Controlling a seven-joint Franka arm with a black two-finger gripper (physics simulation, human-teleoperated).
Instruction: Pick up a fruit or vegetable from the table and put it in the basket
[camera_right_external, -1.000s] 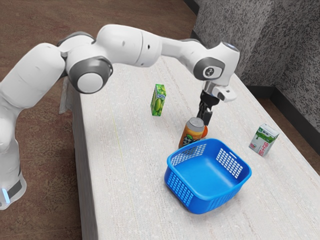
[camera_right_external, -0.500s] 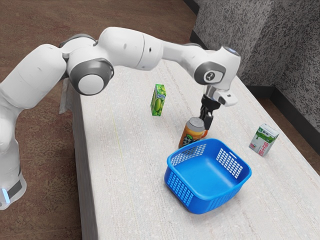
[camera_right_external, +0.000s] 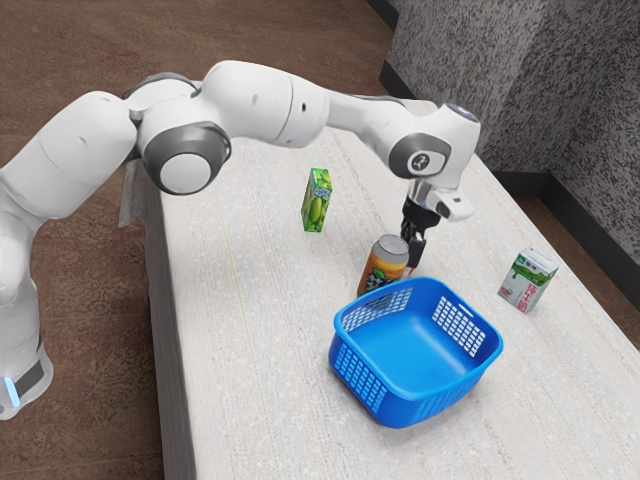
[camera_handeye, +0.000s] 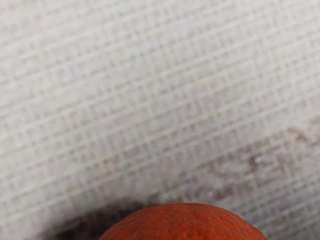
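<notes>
No word can be read for certain. To the exterior view's right of the hand (camera_right_external: 414, 256), a white-and-green carton (camera_right_external: 534, 268) bears red characters (camera_right_external: 520, 294); to the hand's other side, a green box (camera_right_external: 312, 215) has small pale lettering (camera_right_external: 321, 192). A round sign (camera_right_external: 421, 161) marks the arm (camera_right_external: 265, 105) above the hand.

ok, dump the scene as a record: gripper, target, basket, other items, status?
gripper: black gripper, low, just behind the can in the exterior view
target: orange-red fruit, right at the hand
basket: blue basket, upright, nothing seen inside
can: orange can, upright beside the basket
green box: green carton, upright, toward the exterior view's left
white box: white-green carton, upright, toward the exterior view's right
status: fruit not in basket; grasp unclear
</notes>
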